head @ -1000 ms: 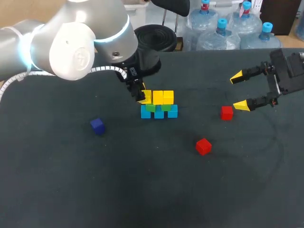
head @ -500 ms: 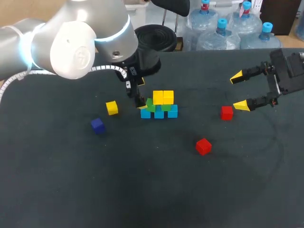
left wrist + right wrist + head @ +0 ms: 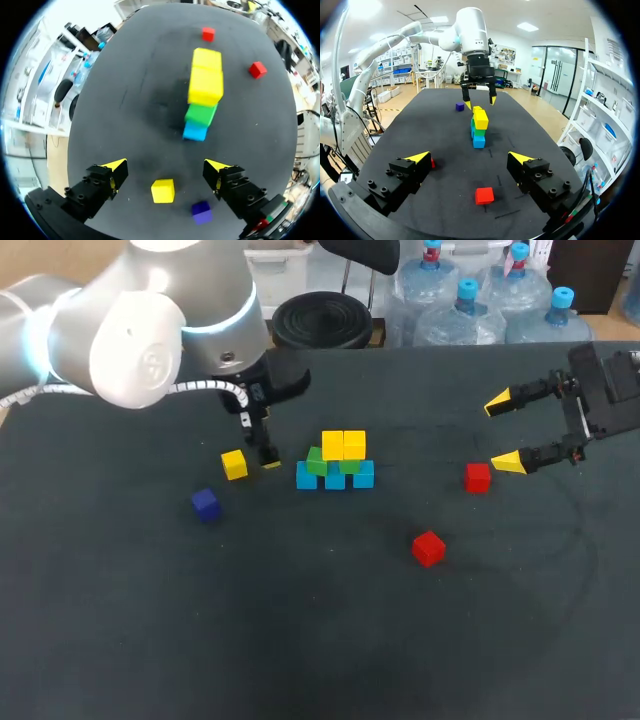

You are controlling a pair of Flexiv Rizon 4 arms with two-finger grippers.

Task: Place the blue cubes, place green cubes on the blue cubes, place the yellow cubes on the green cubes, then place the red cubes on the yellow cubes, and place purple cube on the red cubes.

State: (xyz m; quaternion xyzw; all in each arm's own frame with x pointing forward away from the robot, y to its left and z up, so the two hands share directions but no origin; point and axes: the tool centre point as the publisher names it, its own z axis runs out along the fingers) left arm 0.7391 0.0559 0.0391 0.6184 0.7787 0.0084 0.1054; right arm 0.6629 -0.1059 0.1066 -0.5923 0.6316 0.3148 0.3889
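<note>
Stack (image 3: 335, 470) at middle of table (image 3: 120, 640): blue cubes (image 3: 335, 479) at base, green cubes (image 3: 349, 466) on them, yellow pair (image 3: 343, 444) on top. Left gripper (image 3: 266, 458) just beside stack, jaws spread, grasping nothing. Loose yellow cube (image 3: 234, 464) flat on table by its fingers (untouched). Purple cube (image 3: 206, 504) near it. Right gripper (image 3: 503, 432) well apart, jaws wide, empty; red cube (image 3: 478, 477) close by, second red (image 3: 428, 548) nearer front edge.

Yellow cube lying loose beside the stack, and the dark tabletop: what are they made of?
The small yellow cube looks like painted wood or hard plastic: flat faces, crisp edges, even colour; I cannot tell which. The dark tabletop looks like a matte cloth or rubbery mat: no glare, faint curved marks.
</note>
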